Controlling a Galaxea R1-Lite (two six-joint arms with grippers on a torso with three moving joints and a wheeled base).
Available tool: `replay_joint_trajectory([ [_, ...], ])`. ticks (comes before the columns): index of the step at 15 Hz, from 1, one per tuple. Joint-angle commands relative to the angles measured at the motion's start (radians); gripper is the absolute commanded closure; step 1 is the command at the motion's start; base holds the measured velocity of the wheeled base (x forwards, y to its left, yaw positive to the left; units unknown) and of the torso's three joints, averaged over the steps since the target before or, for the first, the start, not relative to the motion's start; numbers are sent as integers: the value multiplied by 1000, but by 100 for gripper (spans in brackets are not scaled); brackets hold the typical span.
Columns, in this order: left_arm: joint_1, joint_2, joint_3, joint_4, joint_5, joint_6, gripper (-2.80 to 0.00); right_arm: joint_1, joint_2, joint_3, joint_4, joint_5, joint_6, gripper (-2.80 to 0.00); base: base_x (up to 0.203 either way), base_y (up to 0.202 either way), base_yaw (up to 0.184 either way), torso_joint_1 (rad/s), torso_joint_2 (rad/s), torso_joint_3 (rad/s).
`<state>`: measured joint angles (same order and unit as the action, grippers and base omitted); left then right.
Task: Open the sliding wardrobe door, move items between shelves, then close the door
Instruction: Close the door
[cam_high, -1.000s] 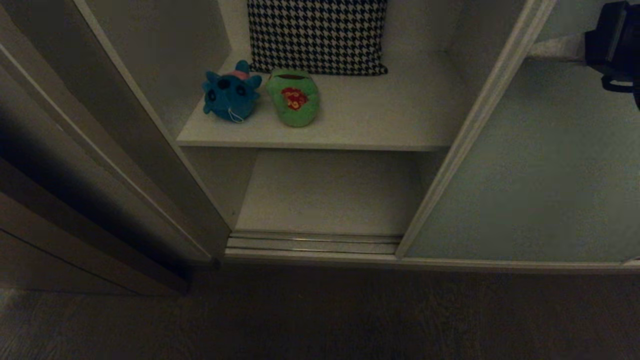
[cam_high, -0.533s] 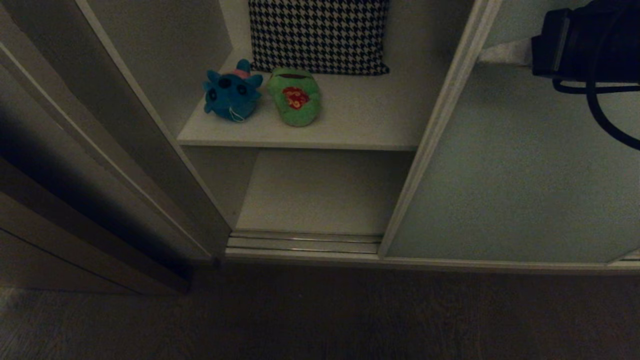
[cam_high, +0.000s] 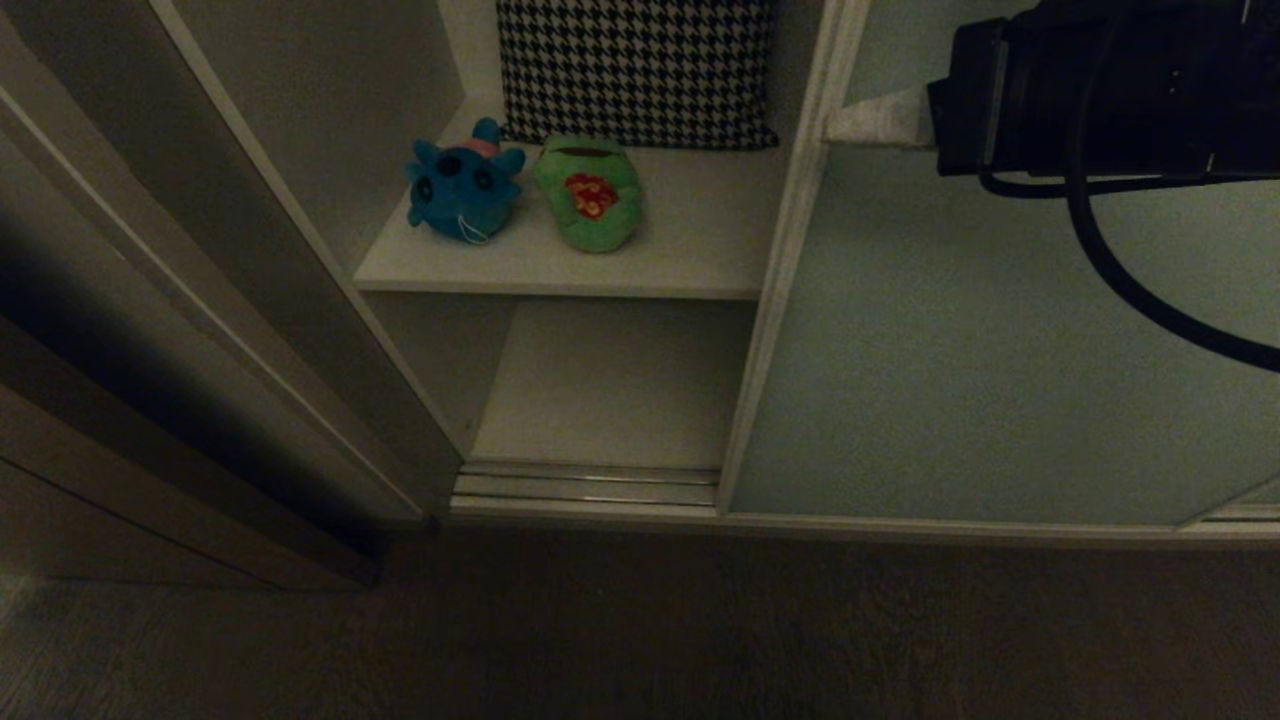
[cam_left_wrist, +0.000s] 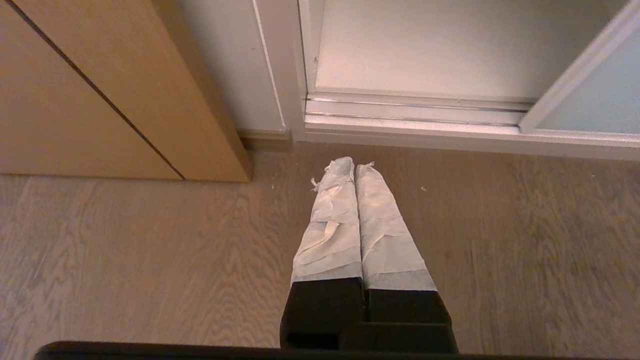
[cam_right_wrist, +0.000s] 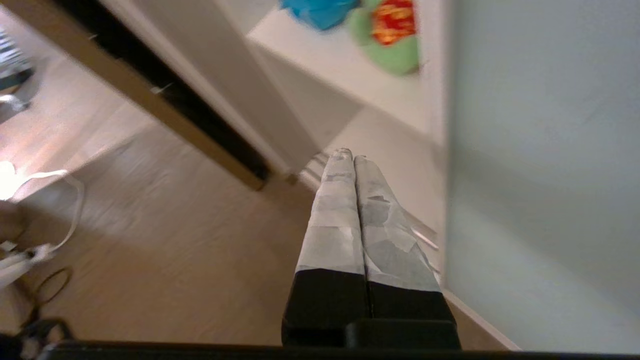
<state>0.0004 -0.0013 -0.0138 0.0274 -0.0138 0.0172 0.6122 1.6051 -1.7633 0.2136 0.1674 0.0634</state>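
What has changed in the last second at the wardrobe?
The sliding wardrobe door slid left, narrowing the opening, pushed by the right gripper, shut, which travelled left with it. Both plush toys, the houndstooth cushion and the shut left gripper stayed put.

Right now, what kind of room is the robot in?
Probably a bedroom or hallway at home, facing a built-in wardrobe. It has a sliding door, white shelves with a checked cushion and two plush toys, and a wooden floor.
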Motion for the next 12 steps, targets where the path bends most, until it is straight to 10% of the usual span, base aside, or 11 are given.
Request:
replay_joint_trajectory([
  [1,0,1,0,0,-1,0,0,32,17,-7,4,1,2,0,0,0,0,0,0,0],
  [12,1,1,0,0,0,0,0,124,54,89,-308,-210,-95,0,0,0,0,0,0,0],
])
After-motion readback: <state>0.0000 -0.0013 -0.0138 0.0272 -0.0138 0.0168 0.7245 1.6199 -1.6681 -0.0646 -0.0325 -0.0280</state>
